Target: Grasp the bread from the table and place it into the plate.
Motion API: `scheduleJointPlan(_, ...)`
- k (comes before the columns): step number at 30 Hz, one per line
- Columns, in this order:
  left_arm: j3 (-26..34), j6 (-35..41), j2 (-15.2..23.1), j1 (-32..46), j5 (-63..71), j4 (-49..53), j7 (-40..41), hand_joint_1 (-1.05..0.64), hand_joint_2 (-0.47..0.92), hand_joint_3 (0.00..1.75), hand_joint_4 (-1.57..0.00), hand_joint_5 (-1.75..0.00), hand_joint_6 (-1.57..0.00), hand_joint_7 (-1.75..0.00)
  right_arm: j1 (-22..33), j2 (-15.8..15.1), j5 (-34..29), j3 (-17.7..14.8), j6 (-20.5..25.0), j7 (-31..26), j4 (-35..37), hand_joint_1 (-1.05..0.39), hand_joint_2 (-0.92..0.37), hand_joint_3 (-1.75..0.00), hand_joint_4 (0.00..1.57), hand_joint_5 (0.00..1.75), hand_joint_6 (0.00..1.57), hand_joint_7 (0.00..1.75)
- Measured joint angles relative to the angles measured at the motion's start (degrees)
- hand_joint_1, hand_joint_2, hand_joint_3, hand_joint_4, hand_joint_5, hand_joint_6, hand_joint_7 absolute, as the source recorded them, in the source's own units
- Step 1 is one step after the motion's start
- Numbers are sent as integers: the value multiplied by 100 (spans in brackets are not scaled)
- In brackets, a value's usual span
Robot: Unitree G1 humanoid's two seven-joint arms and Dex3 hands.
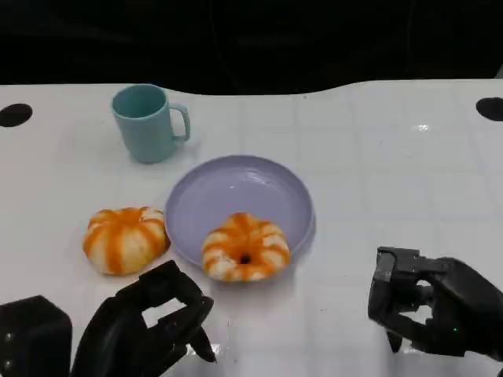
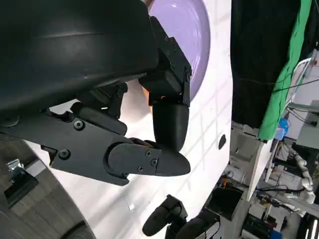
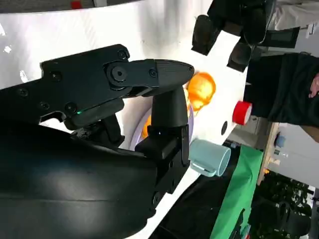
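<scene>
A white table (image 1: 377,165) with a faint grid of lines and a glossy sheen fills the head view, backed by a dark area along its far edge, with a round black hole at each far corner. Near the middle sits a shallow, round lavender plate (image 1: 236,192) with a smooth matte surface and a low raised rim. A ring-shaped bread (image 1: 245,247) striped in orange and white, with a small dark hole at its centre, lies on the near edge of the plate, partly inside it and overlapping the rim toward the robot. A second bread (image 1: 126,238), a fuller round bun with the same orange and white stripes, rests on the table just beside the plate on the left, apart from it. Behind it stands a pale teal mug (image 1: 145,123), upright, smooth-walled, its handle turned to the right; nothing can be seen inside it. The left hand (image 1: 161,314) hovers at the near left edge, just in front of the two breads, its black fingers curled and closed together, holding nothing. The right hand (image 1: 416,302) sits at the near right, well away from the plate, its fingers bent inward with their tips together and nothing in them. In the right wrist view the mug (image 3: 209,158) and an orange bread (image 3: 199,89) show beyond the black fingers.
</scene>
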Motion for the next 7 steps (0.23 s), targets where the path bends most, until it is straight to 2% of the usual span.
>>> scheduleJointPlan(7, 5, -24, 2, 0, -3, 4, -14, -57, 92, 29, -74, -175, -63, -158, -55, 31, 5, -96, 8, 14, 93, -38, -92, -31, 82, 175, 61, 175)
